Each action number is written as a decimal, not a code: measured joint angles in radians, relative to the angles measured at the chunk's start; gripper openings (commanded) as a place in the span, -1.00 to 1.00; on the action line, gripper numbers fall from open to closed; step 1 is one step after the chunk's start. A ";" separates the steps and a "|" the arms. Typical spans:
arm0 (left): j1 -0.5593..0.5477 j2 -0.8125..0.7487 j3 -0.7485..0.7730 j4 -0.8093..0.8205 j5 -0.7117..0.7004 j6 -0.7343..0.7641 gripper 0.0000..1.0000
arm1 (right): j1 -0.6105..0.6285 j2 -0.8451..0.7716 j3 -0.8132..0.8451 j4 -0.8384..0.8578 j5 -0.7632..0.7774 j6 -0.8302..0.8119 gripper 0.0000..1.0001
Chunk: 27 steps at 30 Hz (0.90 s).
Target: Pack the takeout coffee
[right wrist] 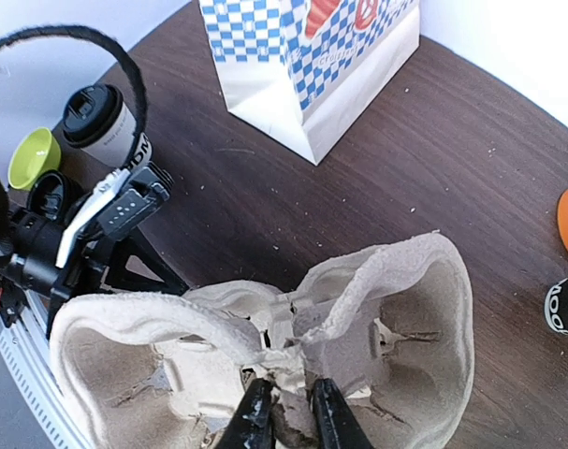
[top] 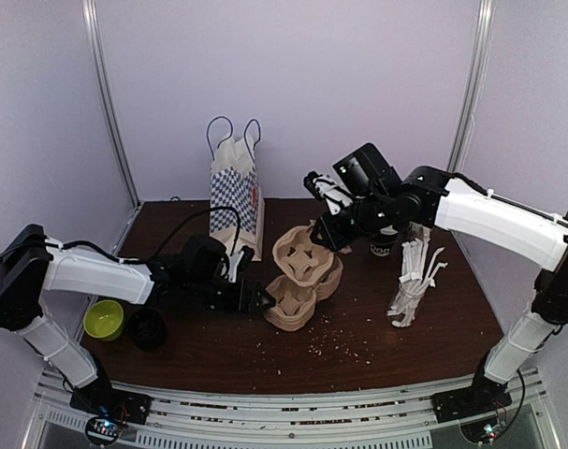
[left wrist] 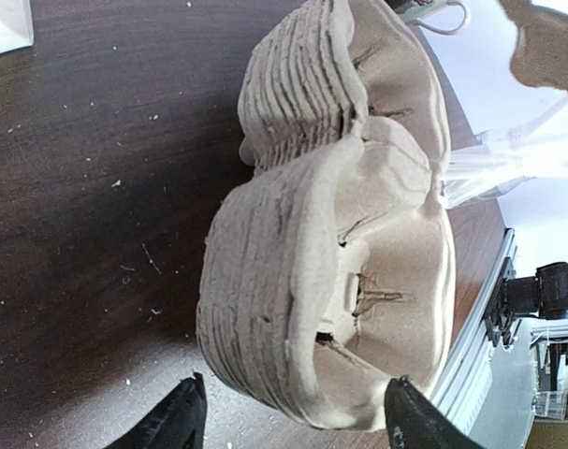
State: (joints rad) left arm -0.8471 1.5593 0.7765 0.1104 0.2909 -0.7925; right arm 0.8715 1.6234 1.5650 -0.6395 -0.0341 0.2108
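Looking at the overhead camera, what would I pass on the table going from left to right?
green bowl → dark round object → checked paper bag → pulp carrier trays → glass of wrapped straws

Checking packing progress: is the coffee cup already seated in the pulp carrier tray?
No: both wells of the carrier tray are empty, and the coffee cup stands well apart from it.
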 measured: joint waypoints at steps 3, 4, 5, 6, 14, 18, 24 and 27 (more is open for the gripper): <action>0.000 -0.018 0.008 -0.029 0.000 0.006 0.62 | -0.002 -0.053 -0.033 0.020 0.006 0.015 -0.72; -0.003 -0.031 0.009 -0.040 0.000 0.008 0.64 | -0.003 -0.072 -0.046 0.027 0.008 0.022 -0.72; -0.006 -0.048 0.010 -0.054 -0.003 0.013 0.64 | -0.003 -0.084 -0.053 0.031 0.009 0.026 -0.72; -0.010 -0.068 0.013 -0.070 -0.009 0.016 0.62 | -0.003 -0.099 -0.067 0.041 0.010 0.029 -0.72; -0.165 -0.206 0.033 -0.189 -0.138 0.060 0.04 | -0.003 -0.172 -0.167 0.071 0.025 0.055 -0.71; -0.265 -0.191 0.013 -0.192 -0.198 0.077 -0.38 | -0.003 -0.195 -0.192 0.073 0.034 0.058 -0.71; -0.346 -0.052 0.000 -0.157 -0.232 0.103 -0.75 | -0.003 -0.225 -0.200 0.074 0.058 0.060 -0.71; -0.348 0.046 0.014 -0.147 -0.253 0.107 -0.81 | -0.003 -0.238 -0.201 0.074 0.069 0.066 -0.71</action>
State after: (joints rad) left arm -1.1950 1.6051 0.7902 -0.0364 0.0383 -0.6857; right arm 0.8688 1.3853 1.3640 -0.5659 0.0349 0.2768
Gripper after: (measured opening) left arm 0.114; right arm 0.148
